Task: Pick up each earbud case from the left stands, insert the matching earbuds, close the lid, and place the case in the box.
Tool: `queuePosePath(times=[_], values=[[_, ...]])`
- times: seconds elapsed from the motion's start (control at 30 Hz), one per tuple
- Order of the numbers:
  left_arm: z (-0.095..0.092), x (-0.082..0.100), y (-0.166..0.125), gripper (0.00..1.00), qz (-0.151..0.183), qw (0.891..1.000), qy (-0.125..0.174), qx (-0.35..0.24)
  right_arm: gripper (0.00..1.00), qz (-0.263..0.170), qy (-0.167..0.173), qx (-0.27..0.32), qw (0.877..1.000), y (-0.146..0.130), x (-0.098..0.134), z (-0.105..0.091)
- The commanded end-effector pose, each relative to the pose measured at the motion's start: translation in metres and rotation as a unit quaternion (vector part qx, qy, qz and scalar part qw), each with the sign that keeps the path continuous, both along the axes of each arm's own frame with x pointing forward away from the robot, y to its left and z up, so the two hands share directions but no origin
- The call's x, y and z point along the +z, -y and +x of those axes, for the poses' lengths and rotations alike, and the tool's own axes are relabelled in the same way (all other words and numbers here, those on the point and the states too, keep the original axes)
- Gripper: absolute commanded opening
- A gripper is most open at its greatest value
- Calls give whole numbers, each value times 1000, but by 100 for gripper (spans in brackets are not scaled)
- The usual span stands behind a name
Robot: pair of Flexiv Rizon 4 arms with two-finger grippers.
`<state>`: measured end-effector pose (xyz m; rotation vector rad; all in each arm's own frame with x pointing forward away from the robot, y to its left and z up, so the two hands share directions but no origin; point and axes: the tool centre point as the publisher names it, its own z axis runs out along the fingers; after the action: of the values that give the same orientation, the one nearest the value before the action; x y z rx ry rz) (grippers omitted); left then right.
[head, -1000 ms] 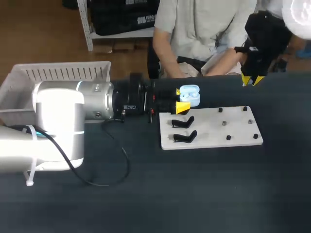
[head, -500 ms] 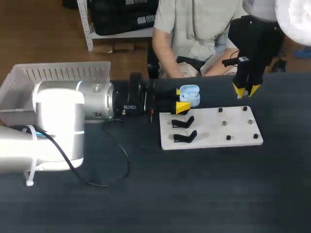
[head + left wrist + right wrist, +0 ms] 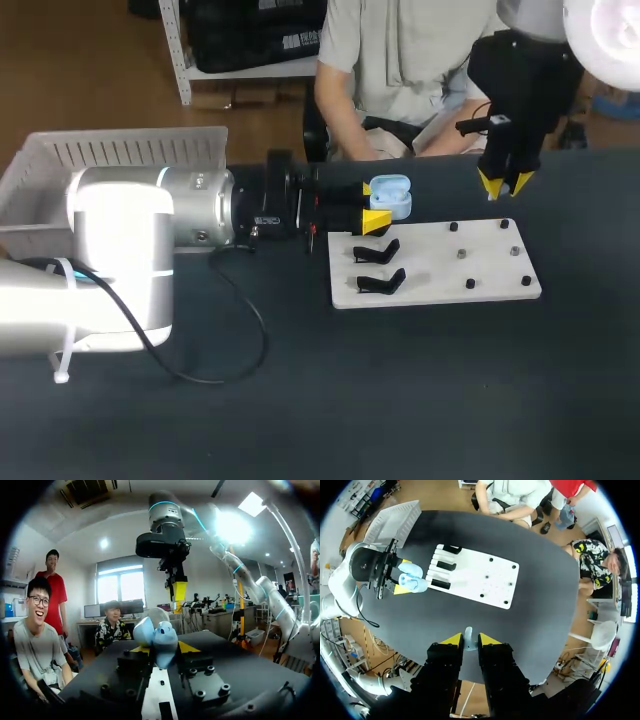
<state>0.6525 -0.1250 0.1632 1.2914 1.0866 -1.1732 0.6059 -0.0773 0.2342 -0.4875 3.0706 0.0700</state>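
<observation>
Grip L clamped on open blue case | grip R near-closed, pinching earbud

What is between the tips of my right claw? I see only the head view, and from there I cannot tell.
Observer: The right wrist view shows a small pale blue earbud between the yellow tips of the right claw, touched from both sides.
Operator: How high is this claw over the table?
Observer: The left wrist view shows it hanging well clear of the table, tips pointing down, beyond the open case that the left claw grips.
</observation>
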Motion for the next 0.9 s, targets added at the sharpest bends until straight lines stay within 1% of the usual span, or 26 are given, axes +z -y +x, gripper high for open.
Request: queuePosePath(times=[0.03,0.23,0.3,0.43,0.57,0.7,0.9], values=[[0,0,0,0,-1,1000,1,1,0,-14,14,19,1000,-17,10,-2],[0,0,0,0,-1,1000,1,1,0,-33,26,63,997,-43,21,-5],[0,0,0,0,-1,1000,1,1,0,-49,31,70,996,-49,22,-5],[0,0,0,0,-1,1000,1,1,0,-51,28,91,994,-64,19,-3],[0,0,0,0,-1,1000,1,1,0,-52,26,110,992,-78,20,-5],[0,0,0,0,-1,1000,1,1,0,-53,23,118,991,-88,21,-5],[0,0,0,0,-1,1000,1,1,0,-58,18,129,990,-102,14,1]])
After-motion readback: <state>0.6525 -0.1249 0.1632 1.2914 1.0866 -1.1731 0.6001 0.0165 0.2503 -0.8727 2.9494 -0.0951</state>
